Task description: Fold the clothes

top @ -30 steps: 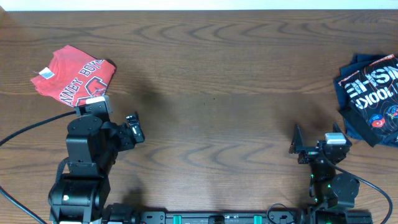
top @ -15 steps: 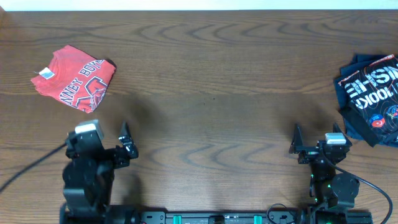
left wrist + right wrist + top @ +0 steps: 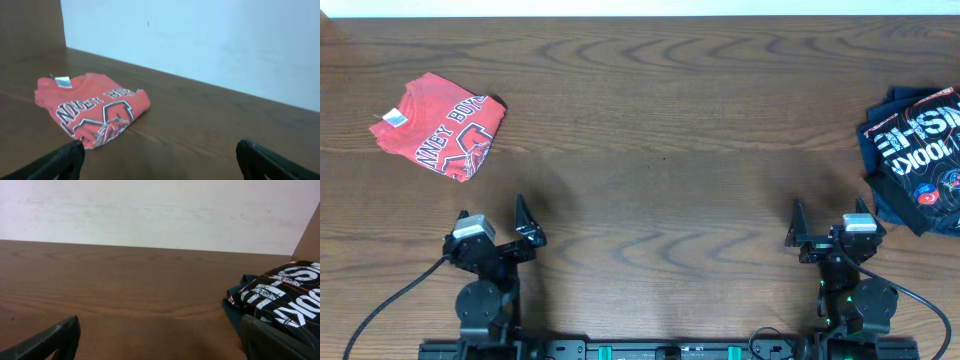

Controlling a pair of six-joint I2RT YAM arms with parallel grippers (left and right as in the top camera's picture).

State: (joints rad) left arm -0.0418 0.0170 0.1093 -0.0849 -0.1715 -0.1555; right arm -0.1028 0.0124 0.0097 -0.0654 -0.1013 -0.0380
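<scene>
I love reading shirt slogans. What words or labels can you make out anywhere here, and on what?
"NNEY BO": white letters on the red tee, the rest folded away.
black jersey: large white lettering, cut off, not reliably readable.
neck tag on the tee: too small to read.

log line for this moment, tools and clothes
left tool: open, empty | right tool: open, empty | red tee: folded, far left | black jersey: atop dark pile, right edge

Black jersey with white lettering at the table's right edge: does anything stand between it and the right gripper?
Nothing visible does. Only bare brown wooden table lies between the open right gripper and the black jersey with white lettering. The jersey lies to the gripper's right and farther from the robot.
</scene>
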